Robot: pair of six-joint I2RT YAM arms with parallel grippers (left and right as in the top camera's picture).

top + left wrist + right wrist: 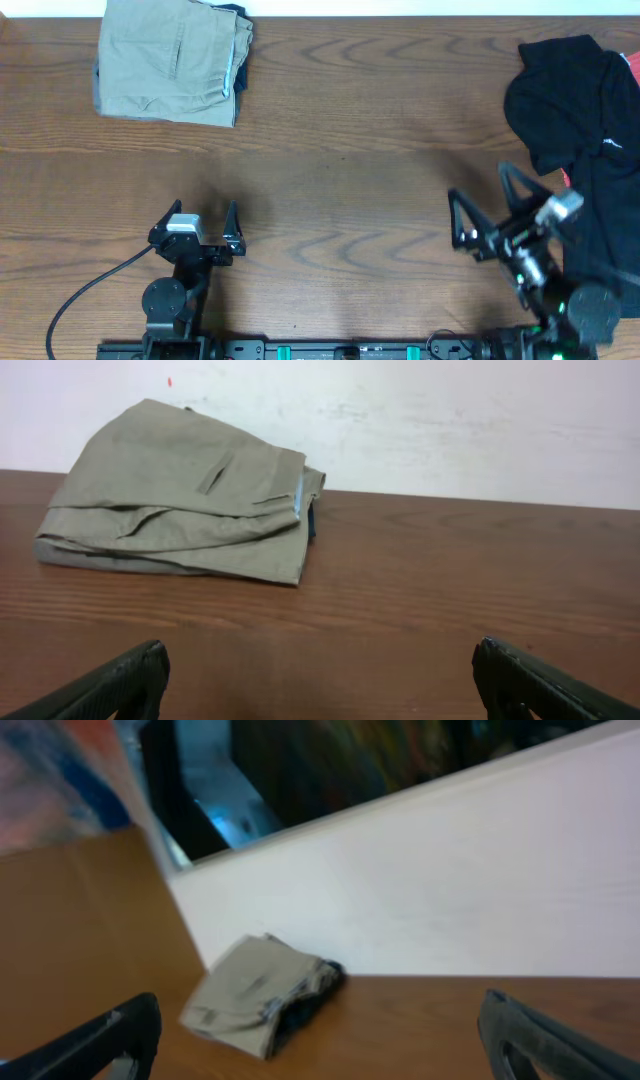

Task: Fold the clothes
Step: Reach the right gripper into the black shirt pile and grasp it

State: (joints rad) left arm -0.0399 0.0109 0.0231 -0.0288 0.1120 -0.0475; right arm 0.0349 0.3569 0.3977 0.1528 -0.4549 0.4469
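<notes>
Holding both pincers released over the bench (340, 160); left pincer (204, 210) spread wide, nothing between its fingers; right pincer (478, 182) likewise agape and empty, just beside the black shirt (565, 100); shirt lies crumpled along the bench's right side, running out of the overhead view, my right arm overlapping its near part; folded tan trousers (165, 60) sit at far left, well apart from both pincers.
</notes>
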